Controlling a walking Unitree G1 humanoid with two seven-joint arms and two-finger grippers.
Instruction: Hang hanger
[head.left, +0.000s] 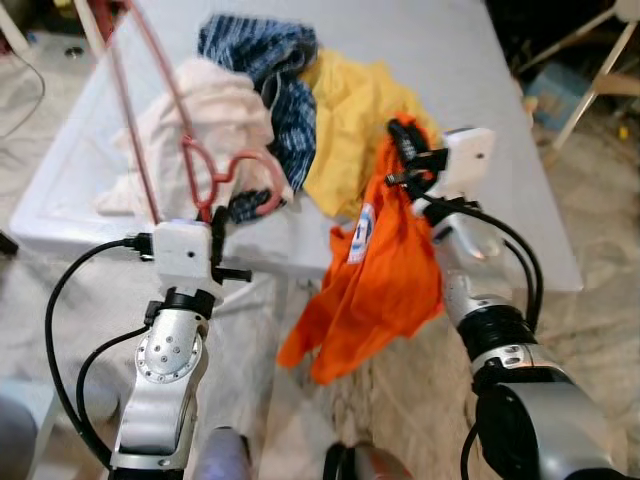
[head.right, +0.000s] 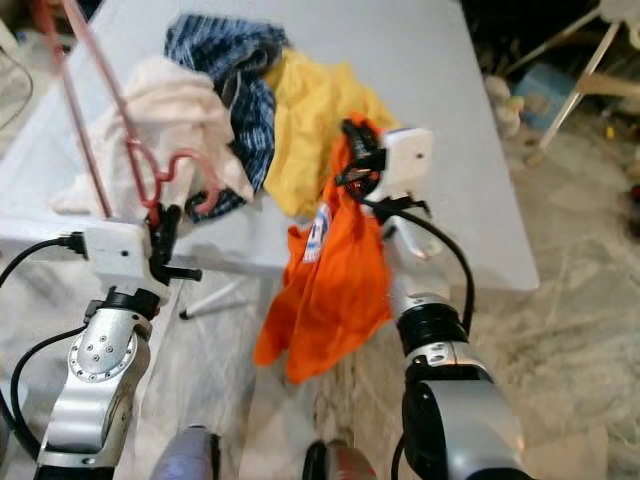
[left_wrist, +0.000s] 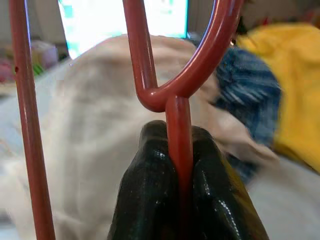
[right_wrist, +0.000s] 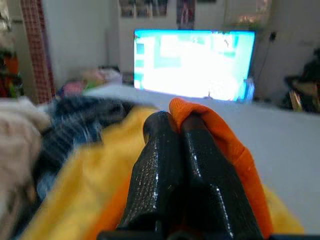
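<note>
While the head camera looks down at a white table (head.left: 480, 90), the left gripper (head.left: 217, 222) sits at the table's near edge with its fingers pinched tight on the bottom of a red hanger (head.left: 160, 110). That hanger sticks up and leans away toward the table's far left corner, crossing in front of a cream-coloured garment (head.left: 215, 110). Behind that lies a blue striped garment (head.left: 270, 70), with a yellow garment (head.left: 350, 120) beside it on the right. The right gripper (head.left: 405, 150) is raised over the table edge, fingers together on an orange shirt (head.left: 375, 270), which droops off the table toward the floor with a white label showing.

Right eye view is the same layout: hanger (head.right: 95, 100) on the left, orange shirt (head.right: 335, 280) dangling from the right gripper (head.right: 358, 152).

Left wrist view gets right up close, so you see both black fingers (left_wrist: 150, 195) squeezed on one straight red bar of the hanger (left_wrist: 177, 125), just under where it splits into a loop. Cream fabric is blurred behind.

Right wrist view shows the black fingers (right_wrist: 160, 165) pressed together with a fold of orange shirt (right_wrist: 215, 135) bunched around the tips, yellow cloth below and a bright screen (right_wrist: 195, 62) in the background.
</note>
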